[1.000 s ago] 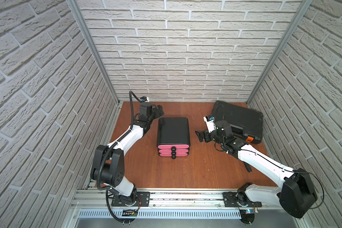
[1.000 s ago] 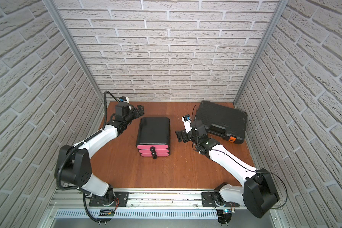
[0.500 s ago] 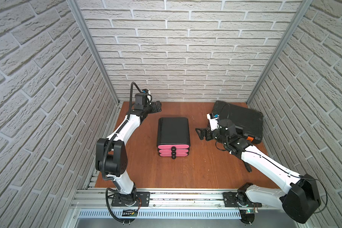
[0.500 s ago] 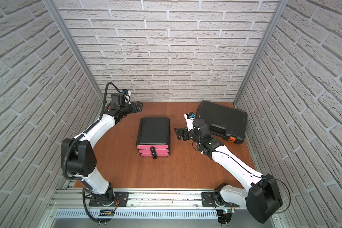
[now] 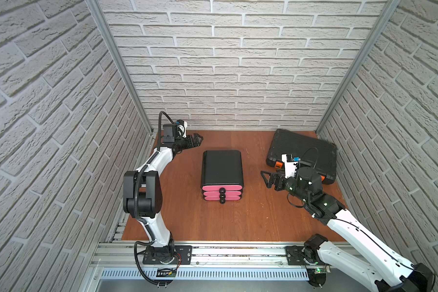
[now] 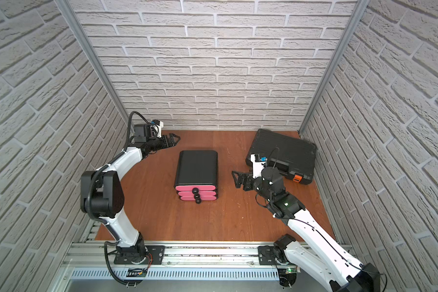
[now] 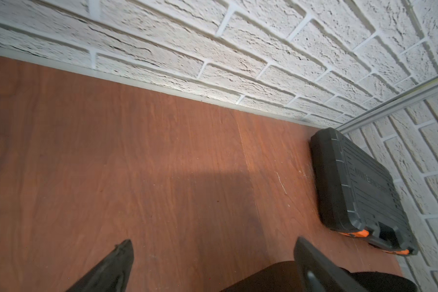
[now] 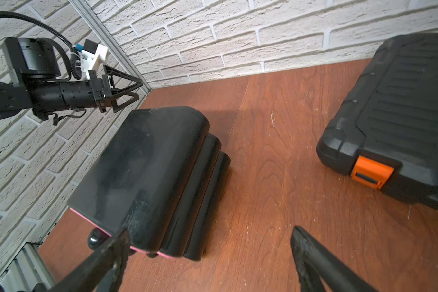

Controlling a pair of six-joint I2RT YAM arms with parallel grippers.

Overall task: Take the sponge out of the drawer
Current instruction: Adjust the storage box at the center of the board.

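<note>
In the last second the left gripper (image 5: 199, 141) has stayed beside the black plastic drawer unit with three pink fronts (image 5: 221, 168), only turning its wrist. The right gripper (image 5: 264, 179) has eased slightly right. Both are spread wide, holding nothing. Every drawer is shut (sponge unseen, presumably inside), so no drawer has been pulled yet.

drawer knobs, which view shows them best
Both top views: all three drawer knobs line up on the closed pink fronts. The right wrist view catches one knob side-on, the rest mostly hidden; the left wrist view shows none.
</note>
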